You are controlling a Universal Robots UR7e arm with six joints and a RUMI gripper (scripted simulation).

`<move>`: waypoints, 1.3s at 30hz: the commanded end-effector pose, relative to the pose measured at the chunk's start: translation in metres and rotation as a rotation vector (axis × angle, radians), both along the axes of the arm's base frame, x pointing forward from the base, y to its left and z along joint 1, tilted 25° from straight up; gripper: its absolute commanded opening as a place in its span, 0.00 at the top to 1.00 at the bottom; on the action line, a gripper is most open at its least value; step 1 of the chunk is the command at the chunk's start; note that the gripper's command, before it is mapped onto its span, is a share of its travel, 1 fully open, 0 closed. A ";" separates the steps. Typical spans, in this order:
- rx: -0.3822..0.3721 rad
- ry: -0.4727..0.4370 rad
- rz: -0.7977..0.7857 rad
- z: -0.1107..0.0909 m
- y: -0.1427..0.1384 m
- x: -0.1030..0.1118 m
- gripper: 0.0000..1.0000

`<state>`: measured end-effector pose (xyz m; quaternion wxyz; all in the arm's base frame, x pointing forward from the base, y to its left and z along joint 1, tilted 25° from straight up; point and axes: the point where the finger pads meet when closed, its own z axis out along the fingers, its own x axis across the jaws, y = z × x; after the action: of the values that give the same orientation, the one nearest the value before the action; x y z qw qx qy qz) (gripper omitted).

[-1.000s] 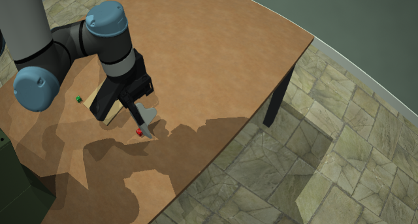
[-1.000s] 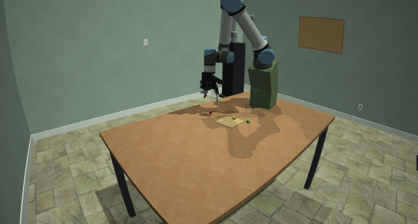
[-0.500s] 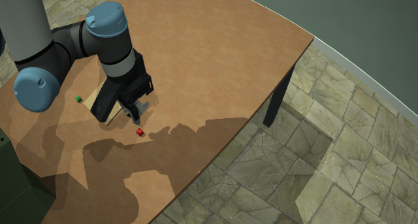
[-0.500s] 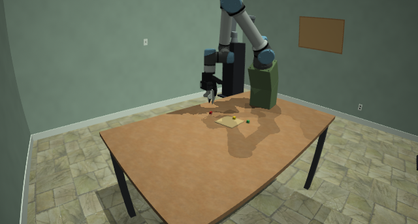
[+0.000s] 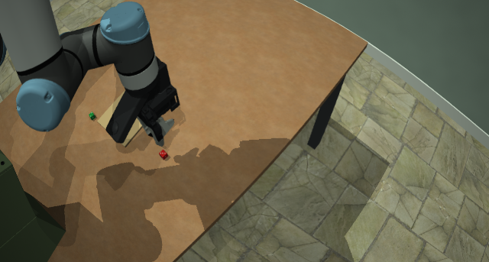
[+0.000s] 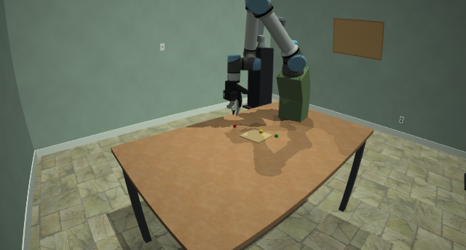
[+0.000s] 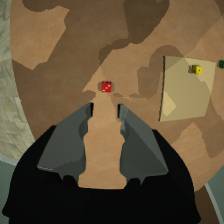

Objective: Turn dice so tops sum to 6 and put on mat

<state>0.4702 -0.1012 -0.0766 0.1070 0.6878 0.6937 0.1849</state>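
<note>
Top view: one six-joint arm with light-blue joint caps (image 5: 126, 23) (image 6: 258, 3), grey tubes and black wrist housing. Black two-jaw gripper with grey fingers (image 5: 164, 135) (image 6: 235, 114), near a small red cube die with pale pips (image 5: 163, 154) (image 6: 234, 125) (image 7: 106, 87). Brown wooden-looking table (image 5: 248, 82) (image 6: 218, 170) (image 7: 45, 80), bearing the red die off the mat. Thin square tan mat (image 5: 108, 117) (image 6: 256, 136) (image 7: 185, 95), partly covered by the arm. Small green cube die (image 5: 92, 116) (image 6: 276, 135) (image 7: 221, 64), off the mat, just beside one corner.

Exterior view: gripper pointing down above the table, fingertips clear of the red die, a narrow gap between them. Small yellow cube die (image 6: 261, 131) (image 7: 197, 70) on the mat, near its edge. Green box-shaped pedestal (image 6: 303, 97) under the arm.

Wrist view: fingers part-way open, fairly close together, with nothing held; bare table shows between them. Red die lies beyond the fingertips, untouched. Yellow die stands inside the mat's outline, towards the corner nearest the green die. Pip counts: too small to read with certainty.
</note>
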 end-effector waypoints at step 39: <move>0.000 -0.002 0.002 -0.019 0.002 0.010 0.82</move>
<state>0.4758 -0.0992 -0.0896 0.1063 0.6873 0.6942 0.1857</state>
